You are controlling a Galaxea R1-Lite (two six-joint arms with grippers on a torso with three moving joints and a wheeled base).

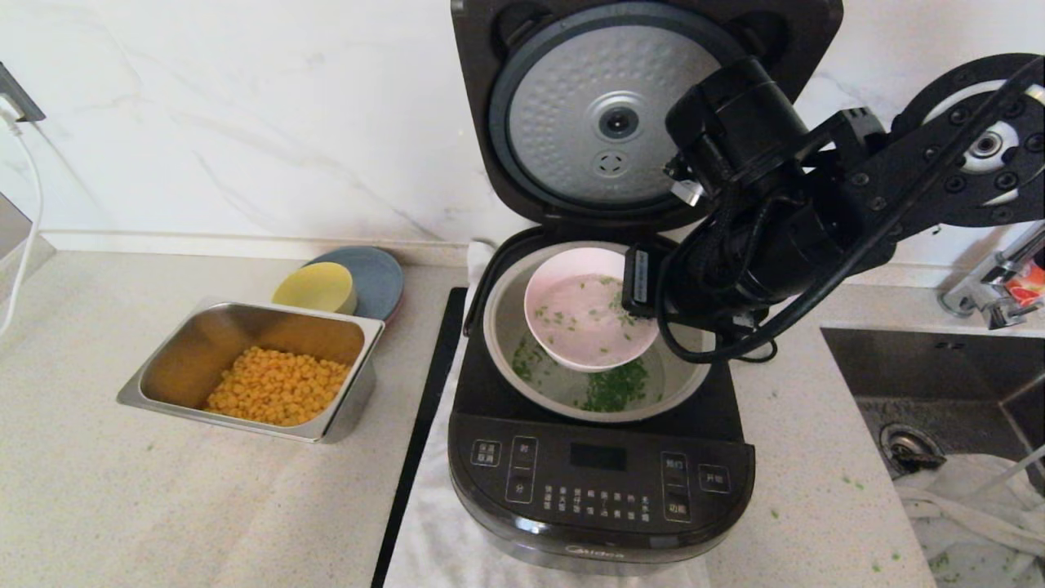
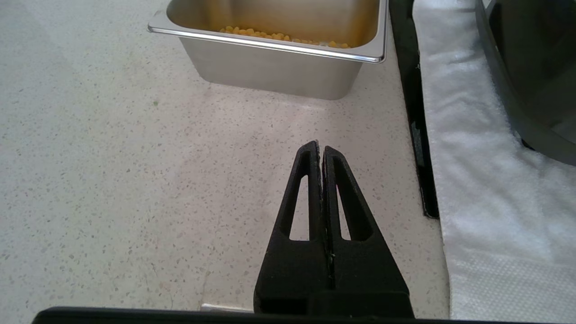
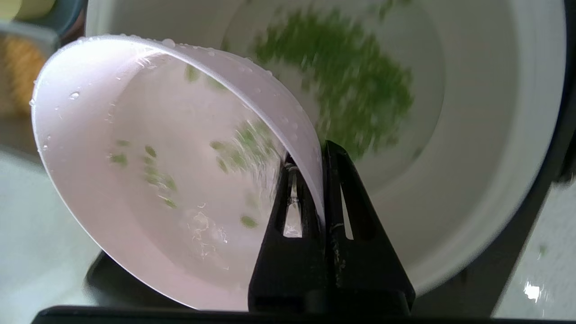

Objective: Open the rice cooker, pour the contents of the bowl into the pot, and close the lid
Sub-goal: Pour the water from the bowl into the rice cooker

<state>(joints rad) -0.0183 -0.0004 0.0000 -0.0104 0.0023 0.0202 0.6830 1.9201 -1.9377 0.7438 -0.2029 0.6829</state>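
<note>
The black rice cooker (image 1: 600, 482) stands open, its lid (image 1: 604, 114) upright with the dimpled silver disc facing me. Over the grey-beige pot (image 1: 500, 327) the pale pink bowl (image 1: 584, 322) is tipped on its side. My right gripper (image 3: 315, 153) is shut on the bowl's rim (image 3: 310, 148), one finger inside and one outside. Chopped green contents (image 1: 612, 390) lie in the pot (image 3: 472, 135), and a few green bits (image 3: 157, 180) still cling to the bowl's wet inside. My left gripper (image 2: 321, 146) hangs shut and empty over the counter, left of the cooker.
A steel tray of corn (image 1: 245, 371) sits left of the cooker, with a yellow bowl (image 1: 314, 287) on a grey-blue plate (image 1: 375, 273) behind it. A white towel (image 2: 477, 157) lies under the cooker. A sink (image 1: 939, 392) is on the right, with a few green bits scattered on the counter.
</note>
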